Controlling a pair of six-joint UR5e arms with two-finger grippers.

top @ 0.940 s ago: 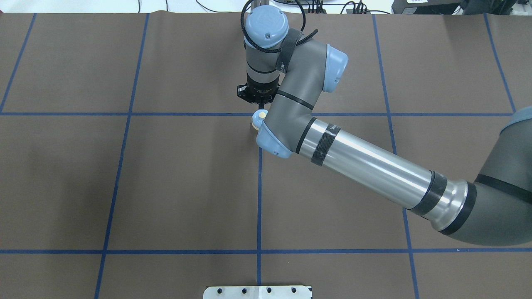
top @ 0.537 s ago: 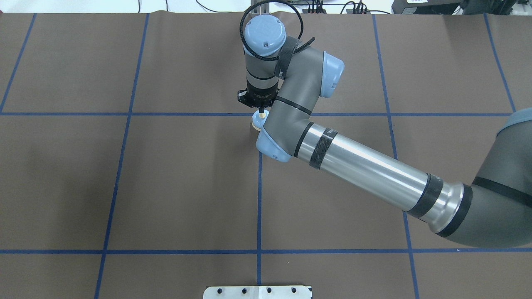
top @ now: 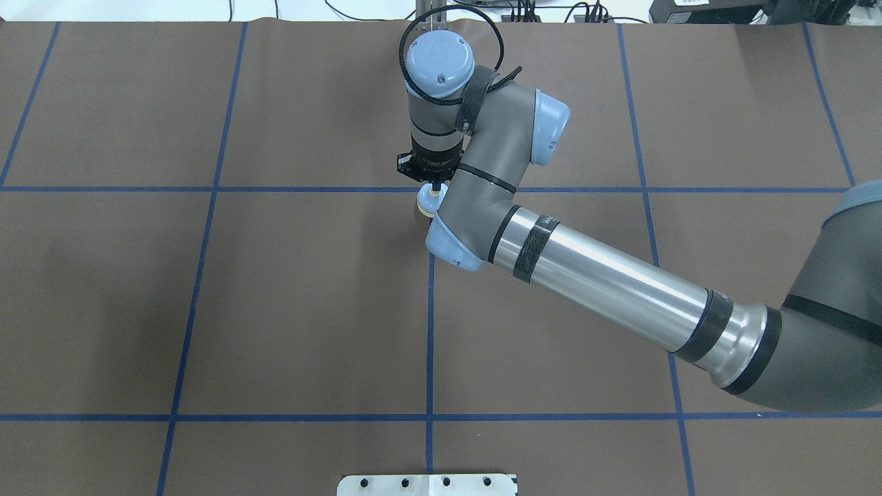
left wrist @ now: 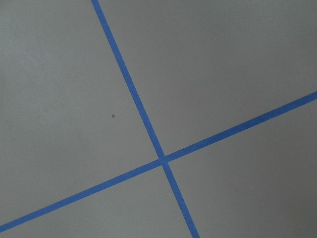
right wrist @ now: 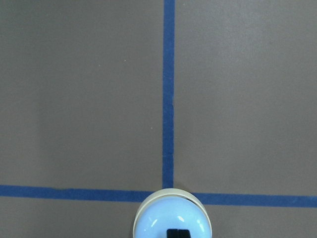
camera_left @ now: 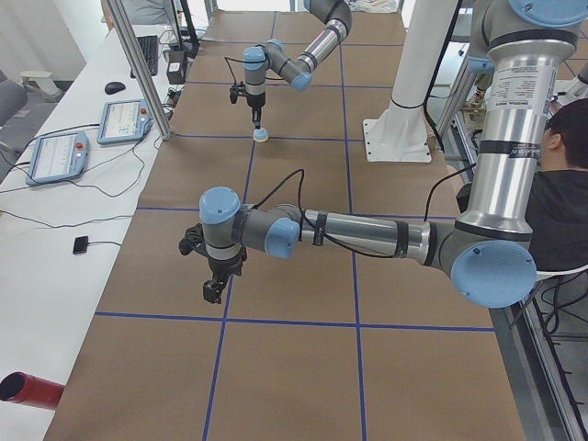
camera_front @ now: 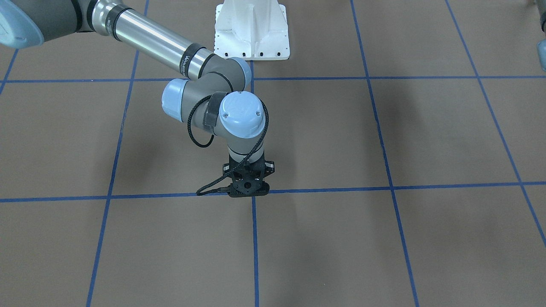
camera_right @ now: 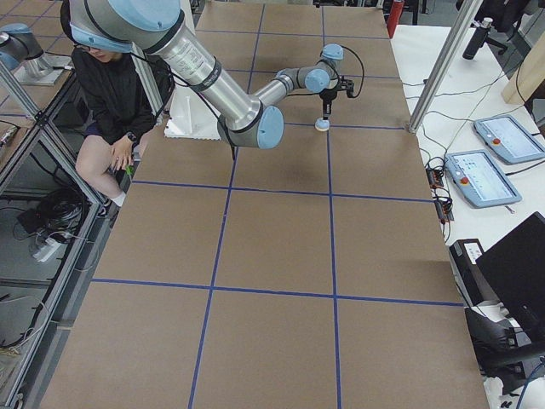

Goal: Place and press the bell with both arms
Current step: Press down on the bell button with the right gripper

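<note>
The bell (right wrist: 168,217) stands upright on the table (top: 310,310), directly under the right gripper (top: 434,184) and just on the near side of a crossing of blue tape (right wrist: 168,99). The right jaws look pressed together into one narrow black tip, and that tip points straight down at the button (top: 432,195). Whether it is touching or a hair above, I cannot tell. The jaws hold nothing.

The left gripper (camera_left: 213,292) hangs well apart from the bell, over a tape cross (left wrist: 162,159) of its own. Its wrist view shows no fingers, but its jaws stand wide open.

As for handling, the bell is probably light and stiff — a thin hard dome on a cream base ring, with nothing soft to give under the jaws. The dome looks glossy and curves away on every side, so a pinch high up would likely squeeze it out of the jaws. The better hold is low, across the base ring or the widest part just above it, with the jaws level.

The button is likely sprung and wants a push straight down on its middle. Being light, the bell may skid or tip on the smooth table if the tip lands off-centre — a square, gentle press suits it.
</note>
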